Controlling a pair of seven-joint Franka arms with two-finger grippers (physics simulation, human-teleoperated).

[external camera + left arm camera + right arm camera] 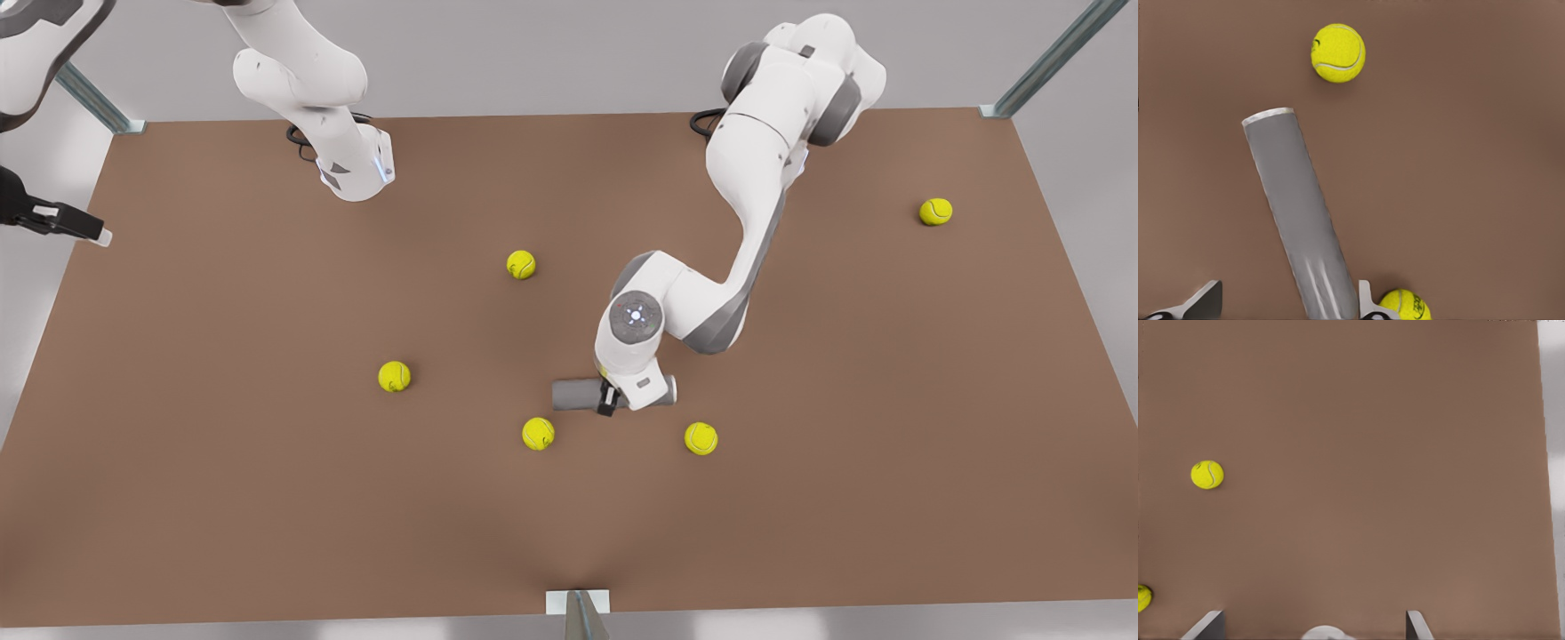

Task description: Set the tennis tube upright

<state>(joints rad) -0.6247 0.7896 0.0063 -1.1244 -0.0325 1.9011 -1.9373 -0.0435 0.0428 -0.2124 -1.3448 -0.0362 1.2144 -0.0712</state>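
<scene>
Brown surface (222,498): left gripper (610,399), fingers spread astride the lying tennis tube (578,394), must close before tilting it upright; right gripper (76,227) waits, fingers apart, holding nothing.

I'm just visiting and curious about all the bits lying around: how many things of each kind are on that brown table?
Small yellow-green tennis balls: 5
Slim matte grey tennis tube with silvery rim, lying flat: 1
Total: 6

Front view high, overlooking table (222,356); wrist views face down, left nearer.
</scene>
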